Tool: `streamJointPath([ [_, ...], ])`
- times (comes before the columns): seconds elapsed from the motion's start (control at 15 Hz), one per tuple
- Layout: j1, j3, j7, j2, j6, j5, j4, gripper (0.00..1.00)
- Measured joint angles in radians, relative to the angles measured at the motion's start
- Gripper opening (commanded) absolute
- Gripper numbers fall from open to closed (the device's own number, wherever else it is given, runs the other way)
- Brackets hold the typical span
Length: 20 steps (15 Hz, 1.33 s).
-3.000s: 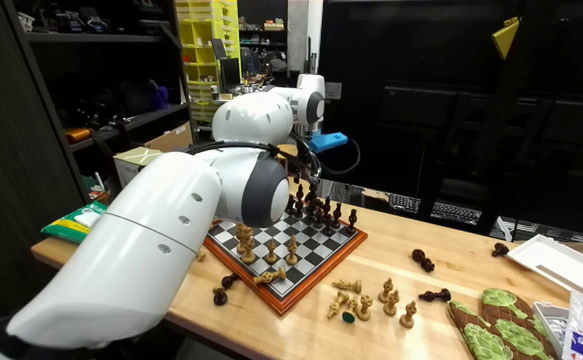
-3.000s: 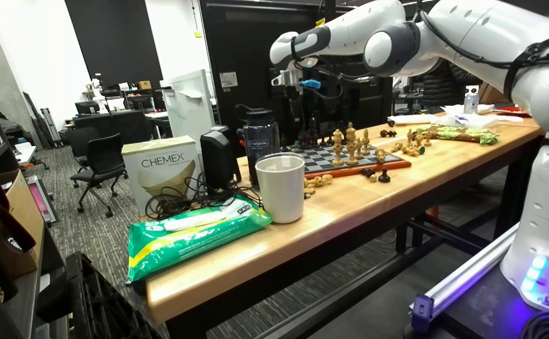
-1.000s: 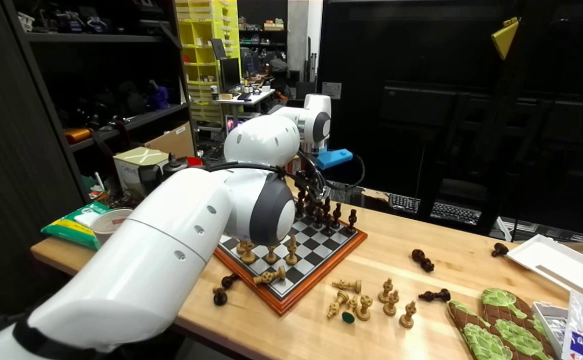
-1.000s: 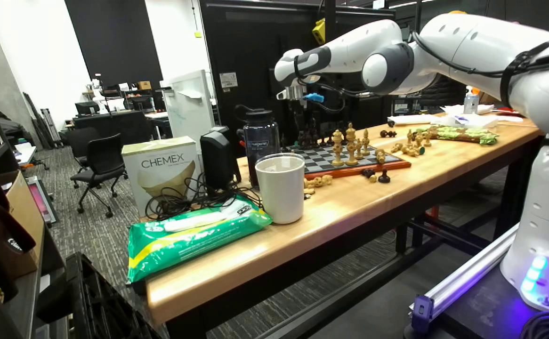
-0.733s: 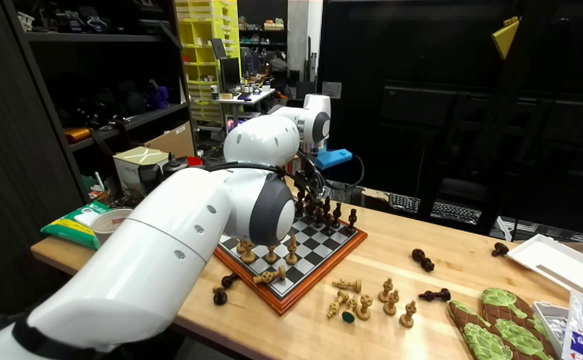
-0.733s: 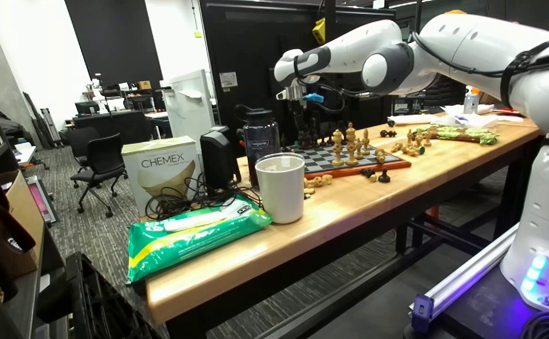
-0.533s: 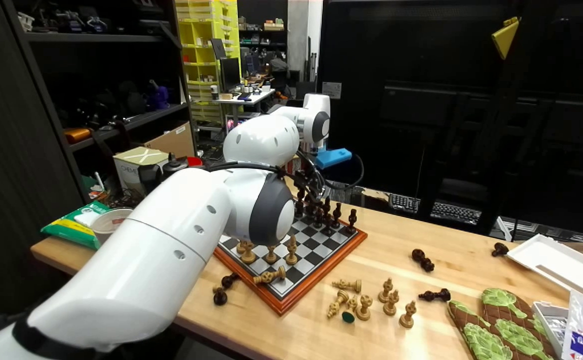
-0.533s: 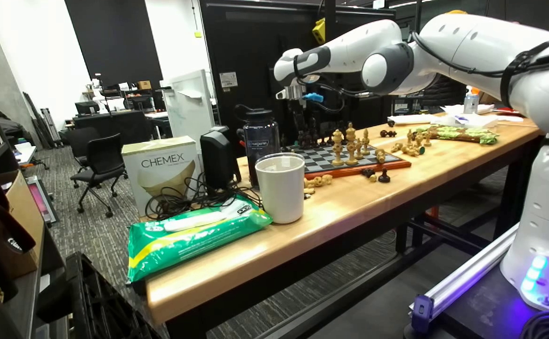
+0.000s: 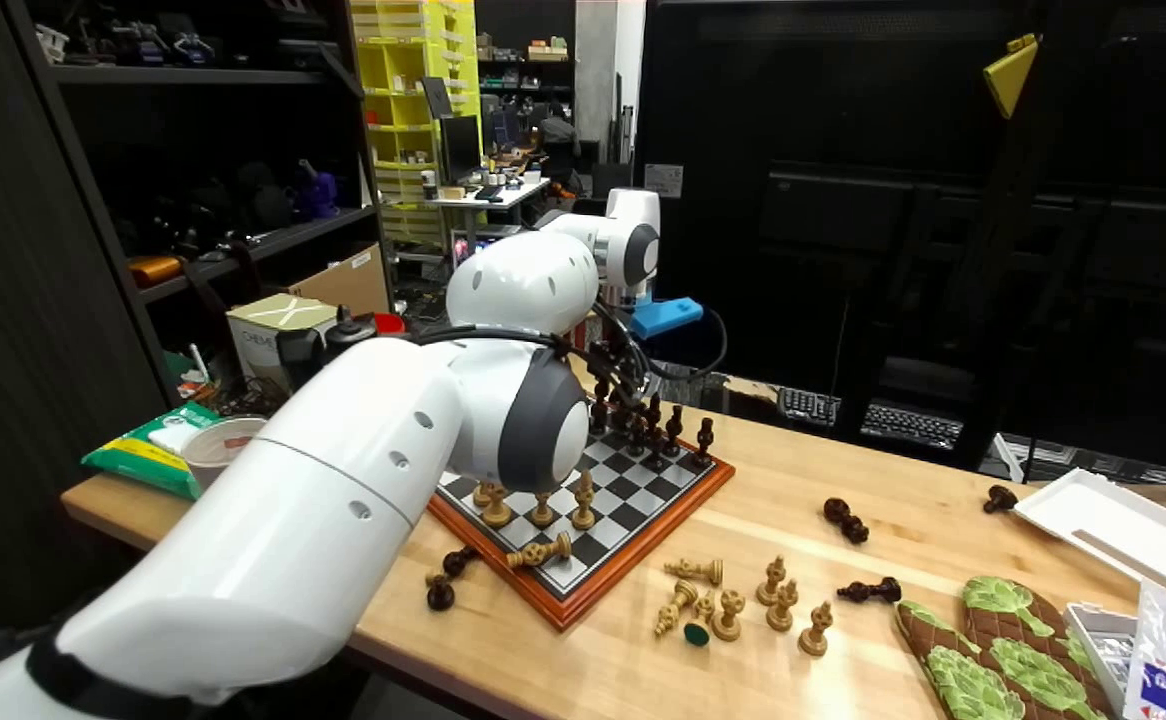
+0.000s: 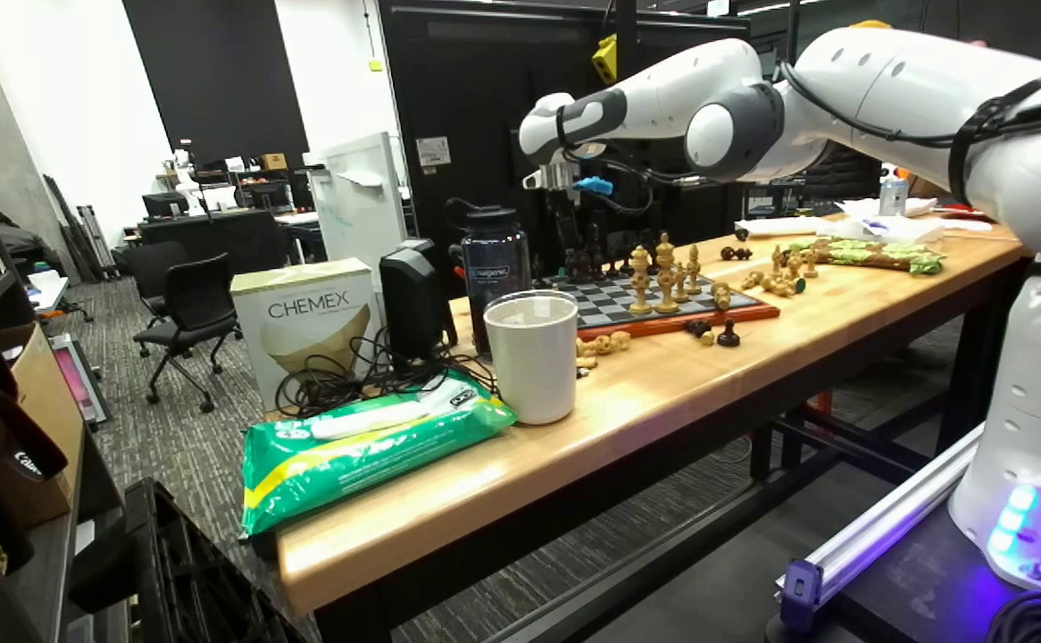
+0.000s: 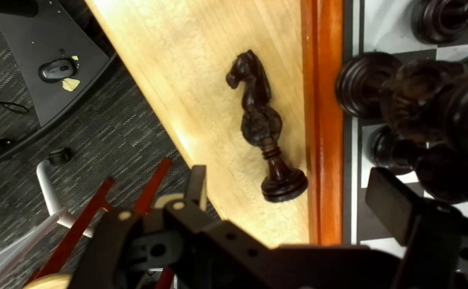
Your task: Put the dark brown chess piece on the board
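While the gripper [image 11: 292, 190] gapes, a knight [image 11: 261, 124] lies (beside the board [image 11: 326, 132]).

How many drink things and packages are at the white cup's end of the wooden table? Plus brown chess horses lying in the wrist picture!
Drink containers: 2, tall white cup and dark plastic bottle
Packages: 2, off-white cardboard Chemex box and green plastic packet
Chess horses: 1, dark brown carved knight
Total: 5

In the wrist view, your chess piece [image 11: 261, 125], a dark brown horse (ball-shaped in the middle), lies on its side, seen between the spread jaws of your pincer [image 11: 292, 190], head pointing away, round base nearest. The board [image 11: 326, 140], chequered within a reddish wooden frame, sits just beside that base and runs beneath one jaw.
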Motion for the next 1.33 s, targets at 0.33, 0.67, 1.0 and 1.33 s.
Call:
streamJointPath([
  [0.33,0.002,0.001,0.000,0.014,0.000,0.002,0.001,1.00],
  [0.67,0.003,0.005,0.003,0.027,0.000,0.007,0.002,1.00],
  [1.0,0.004,0.009,0.010,0.033,0.000,0.007,0.003,0.69],
  [1.33,0.009,0.013,0.010,0.033,-0.017,0.008,0.024,0.31],
])
